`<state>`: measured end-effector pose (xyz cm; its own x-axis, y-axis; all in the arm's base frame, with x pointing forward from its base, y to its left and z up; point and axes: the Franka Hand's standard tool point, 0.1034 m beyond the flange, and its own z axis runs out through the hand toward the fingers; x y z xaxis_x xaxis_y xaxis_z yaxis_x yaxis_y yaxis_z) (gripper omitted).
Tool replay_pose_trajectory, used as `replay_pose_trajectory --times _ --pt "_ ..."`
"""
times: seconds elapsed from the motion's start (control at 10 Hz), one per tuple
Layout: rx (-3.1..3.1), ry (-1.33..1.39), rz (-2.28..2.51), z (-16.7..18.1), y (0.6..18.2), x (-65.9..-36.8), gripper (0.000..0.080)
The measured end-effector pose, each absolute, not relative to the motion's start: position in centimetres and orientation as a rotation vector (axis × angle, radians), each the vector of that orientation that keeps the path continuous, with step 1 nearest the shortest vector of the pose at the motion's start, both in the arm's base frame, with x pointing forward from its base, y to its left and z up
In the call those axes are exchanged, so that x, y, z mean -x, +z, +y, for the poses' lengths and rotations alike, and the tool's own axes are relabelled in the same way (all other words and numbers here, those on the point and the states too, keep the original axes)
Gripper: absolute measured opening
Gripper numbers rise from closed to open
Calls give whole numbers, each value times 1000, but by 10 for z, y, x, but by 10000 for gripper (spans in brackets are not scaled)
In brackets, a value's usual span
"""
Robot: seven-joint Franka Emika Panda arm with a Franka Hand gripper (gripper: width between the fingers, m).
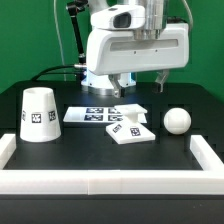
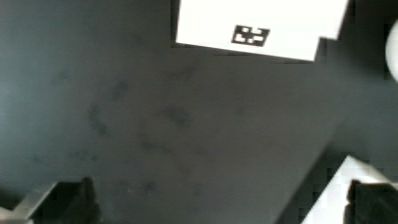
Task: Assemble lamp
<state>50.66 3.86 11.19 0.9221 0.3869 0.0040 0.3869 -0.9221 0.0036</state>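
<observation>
The flat square lamp base (image 1: 130,128) lies on the black table, slightly tilted, with tags on top. The ball-shaped bulb (image 1: 177,120) lies to the exterior view's right of it. The cone shade (image 1: 38,113) stands wide end down at the exterior view's left. My gripper (image 1: 141,84) hangs open and empty above the table in front of the base, touching nothing. In the wrist view the base (image 2: 258,25) with one tag shows ahead of the gripper (image 2: 217,205), and a sliver of the bulb (image 2: 393,45) shows at the edge. Bare table lies between the fingertips (image 2: 63,203).
The marker board (image 1: 95,115) lies flat between the shade and the base. A white raised rim (image 1: 110,182) borders the table at the front and sides. A white slanted surface (image 2: 334,190) shows beside one finger; I cannot tell what it is.
</observation>
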Motion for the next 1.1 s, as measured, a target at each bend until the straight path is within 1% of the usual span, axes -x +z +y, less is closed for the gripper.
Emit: replay_pose_trajectory --times 0.3,0.5,0.6,0.8,1.1 --pt "-3109 4 437 39 111 -506 700" --pt "-3111 17 483 30 103 -494 700" --pt "-3109 16 509 26 96 -480 700" --pt "-3111 -14 531 25 86 -461 700" --pt "-3111 -20 532 25 84 -460 700"
